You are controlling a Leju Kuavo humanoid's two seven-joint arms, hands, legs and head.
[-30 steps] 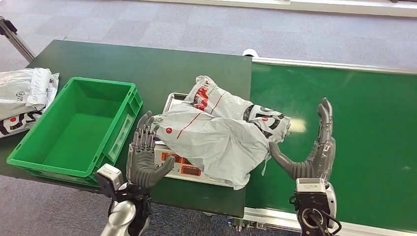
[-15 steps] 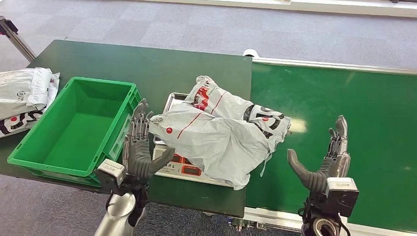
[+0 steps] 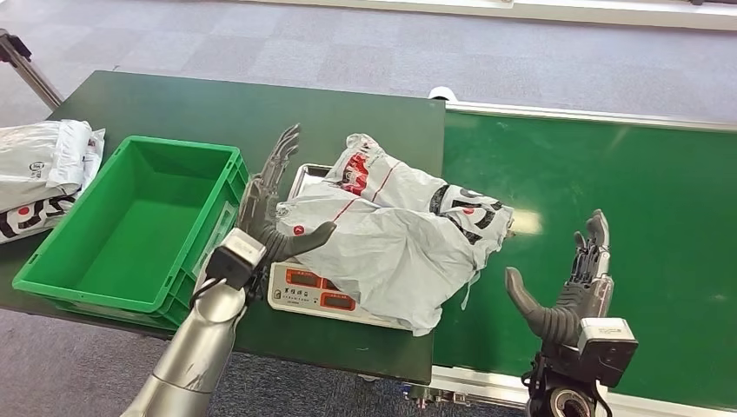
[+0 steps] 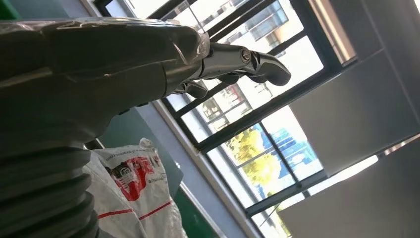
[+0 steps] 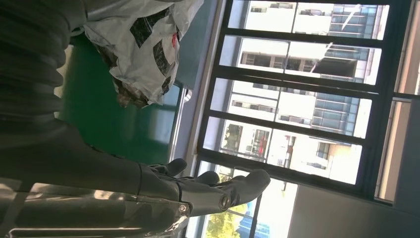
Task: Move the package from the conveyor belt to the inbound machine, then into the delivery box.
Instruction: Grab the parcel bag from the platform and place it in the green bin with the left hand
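1. Hands first, nearest the camera: the right hand [image 3: 574,291] hangs over the conveyor belt [image 3: 608,191] with fingers spread and thumb out, holding nothing and well apart from the bag; the left hand [image 3: 274,204] is raised at the bag's near-left edge, fingers apart and pointing up, thumb reaching toward the plastic; whether the thumb touches it I cannot tell.
2. Package [image 3: 391,230], a crumpled white plastic mail bag with red and black print, lies on the scale [image 3: 308,291] with the orange displays, which I take to be the inbound machine; one end of it droops past the table [image 3: 217,109] edge onto the belt.
3. Green crate [image 3: 130,221], presumably the delivery box, stands just beside the scale on the left hand's side; nothing lies in it.
4. Other white bags [image 3: 43,169] lie further left, at the table's far edge, beyond the crate.
5. Judged from this layout, the belt-to-machine step looks done and the transfer into the crate is in hand.
6. Next move, as I read it: the left hand needs to close on a firm fold of the bag, lift it off the scale and carry it sideways over the crate's rim; the slack plastic may slip or drag, so a deep grip seems wise.
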